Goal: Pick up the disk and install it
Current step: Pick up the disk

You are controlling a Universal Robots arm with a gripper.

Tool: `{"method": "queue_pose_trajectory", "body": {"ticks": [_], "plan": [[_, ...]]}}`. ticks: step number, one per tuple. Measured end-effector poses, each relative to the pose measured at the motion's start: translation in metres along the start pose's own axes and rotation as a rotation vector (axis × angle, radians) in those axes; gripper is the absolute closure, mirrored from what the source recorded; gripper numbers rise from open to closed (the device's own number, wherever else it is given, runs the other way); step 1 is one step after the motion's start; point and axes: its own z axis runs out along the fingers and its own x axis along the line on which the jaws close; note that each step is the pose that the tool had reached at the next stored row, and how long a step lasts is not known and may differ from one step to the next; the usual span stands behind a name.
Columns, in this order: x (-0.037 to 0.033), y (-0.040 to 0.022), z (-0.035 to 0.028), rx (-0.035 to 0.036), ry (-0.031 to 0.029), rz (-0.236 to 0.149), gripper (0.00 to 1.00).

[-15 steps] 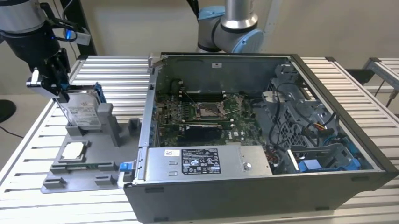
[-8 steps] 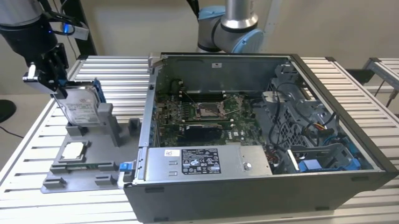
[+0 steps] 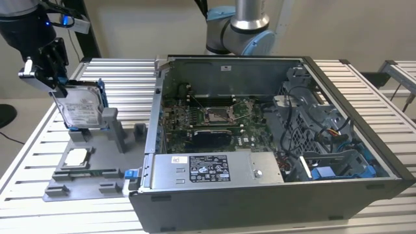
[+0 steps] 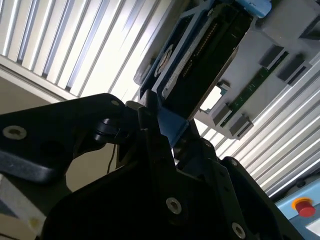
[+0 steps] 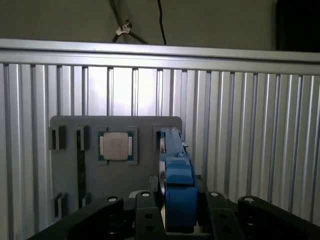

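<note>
Blue plastic is seen framing the silver-grey disk, which is held up over the exterior view's left part of the slatted aluminium table. A white printed label is carried on its broad face; the print cannot be read. The disk is clamped near its upper end by the gripper, whose black fingers are closed against either side of the blue frame in the first wrist view.

The disk is stood on edge with its long axis upright and slightly tilted; the labelled face is turned toward the exterior camera. Its lower end is at the upright posts of a grey fixture plate; whether it touches them cannot be told. A small square processor chip is laid flat on the same plate, near the disk and apart from it.

Just beside the plate, an open computer case is set on the table. A long grey metal box with a black-and-white sticker is mounted along its near side; a green motherboard is exposed behind it; a drive cage with blue parts is seen at the exterior view's right.
</note>
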Motion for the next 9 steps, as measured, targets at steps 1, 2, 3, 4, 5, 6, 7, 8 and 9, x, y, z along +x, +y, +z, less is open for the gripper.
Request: {"method": "queue_pose_trajectory", "body": {"ticks": [1,2,3,4,5,6,7,8,9], "plan": [[0.0000,0.0000,0.0000,0.0000,-0.0001,0.000,1.00],[0.0000,0.0000,-0.0001,-0.0001,0.0000,0.000,1.00],[0.0000,0.0000,-0.0001,-0.0002,0.0000,0.000,1.00],[0.0000,0.0000,-0.0002,-0.0002,0.0001,0.000,1.00],[0.0000,0.0000,-0.0002,-0.0003,0.0001,0.000,1.00],[0.0000,0.0000,-0.0002,-0.0002,0.0001,0.000,1.00],[0.0000,0.0000,-0.0002,-0.0002,0.0001,0.000,1.00],[0.0000,0.0000,-0.0004,-0.0004,0.0001,0.000,1.00],[-0.0001,0.0001,-0.0015,-0.0019,0.0003,0.000,1.00]]}}
